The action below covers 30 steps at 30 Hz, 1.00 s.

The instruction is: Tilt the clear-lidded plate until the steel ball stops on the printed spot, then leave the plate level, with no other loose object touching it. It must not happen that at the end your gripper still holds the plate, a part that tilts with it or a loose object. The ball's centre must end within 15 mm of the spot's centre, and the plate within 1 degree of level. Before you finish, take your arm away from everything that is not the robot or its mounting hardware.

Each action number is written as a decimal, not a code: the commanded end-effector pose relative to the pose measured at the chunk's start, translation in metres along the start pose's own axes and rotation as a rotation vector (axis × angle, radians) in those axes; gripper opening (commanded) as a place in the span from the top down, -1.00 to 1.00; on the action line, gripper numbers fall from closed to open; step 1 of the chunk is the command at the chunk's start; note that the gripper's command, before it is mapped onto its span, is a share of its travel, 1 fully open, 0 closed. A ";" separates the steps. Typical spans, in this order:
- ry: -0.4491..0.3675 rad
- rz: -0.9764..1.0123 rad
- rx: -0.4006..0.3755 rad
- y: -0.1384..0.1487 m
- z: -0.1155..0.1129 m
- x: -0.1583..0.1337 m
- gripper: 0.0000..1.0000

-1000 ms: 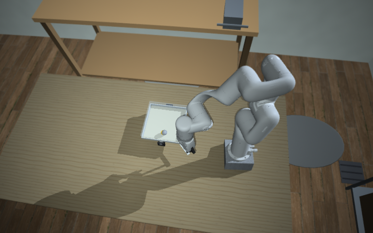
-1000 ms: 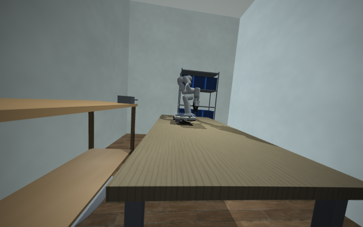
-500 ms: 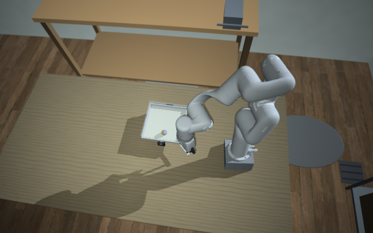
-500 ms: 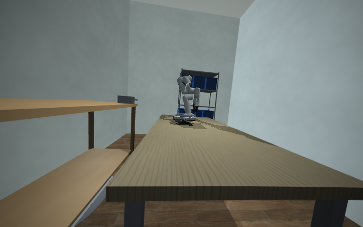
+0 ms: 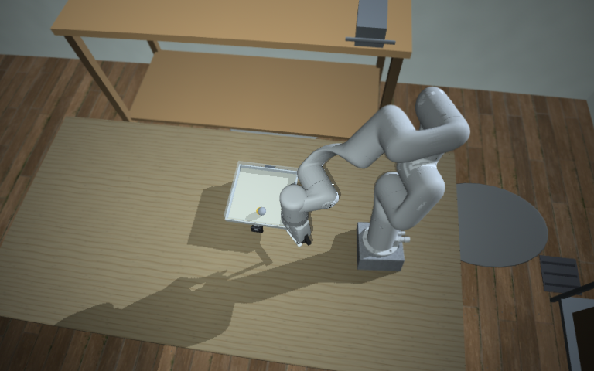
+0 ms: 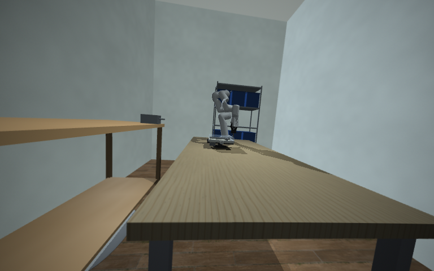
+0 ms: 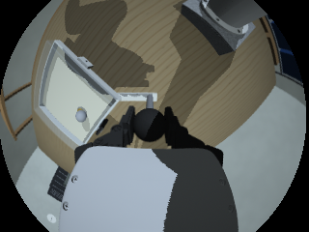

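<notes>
The white square plate [image 5: 261, 195] with a clear lid stands on the table on a dark stand [image 5: 256, 228]. The steel ball [image 5: 261, 210] lies near the plate's front edge, over a yellow spot [image 5: 257, 210] that peeks out at its left side. My gripper [image 5: 302, 239] is at the plate's front right corner, shut on a black round knob [image 7: 150, 124] that sits on a short arm sticking out from that corner [image 7: 138, 97]. In the wrist view the plate [image 7: 73, 93] is at the left with the ball [image 7: 81, 115] inside. In the exterior view the plate [image 6: 220, 139] looks slightly tilted.
The arm's grey base [image 5: 380, 253] stands on the table to the right of the plate. A wooden bench [image 5: 236, 25] with a lower shelf and a grey box [image 5: 371, 22] stands behind the table. Blue shelving [image 6: 244, 108] is behind the arm.
</notes>
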State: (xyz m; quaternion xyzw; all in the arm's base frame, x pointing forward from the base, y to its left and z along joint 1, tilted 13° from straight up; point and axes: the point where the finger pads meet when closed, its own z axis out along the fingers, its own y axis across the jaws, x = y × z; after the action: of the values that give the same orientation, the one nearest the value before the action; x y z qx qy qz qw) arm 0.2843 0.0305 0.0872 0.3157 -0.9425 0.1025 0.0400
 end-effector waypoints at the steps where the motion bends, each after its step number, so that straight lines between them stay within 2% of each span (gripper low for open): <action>1: -0.003 0.000 0.001 -0.002 -0.003 -0.001 1.00; 30: -0.003 0.000 0.001 -0.001 -0.001 -0.001 1.00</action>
State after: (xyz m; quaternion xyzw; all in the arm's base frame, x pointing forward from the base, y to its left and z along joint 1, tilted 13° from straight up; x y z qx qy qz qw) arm 0.2847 0.0309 0.0869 0.3154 -0.9424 0.1027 0.0425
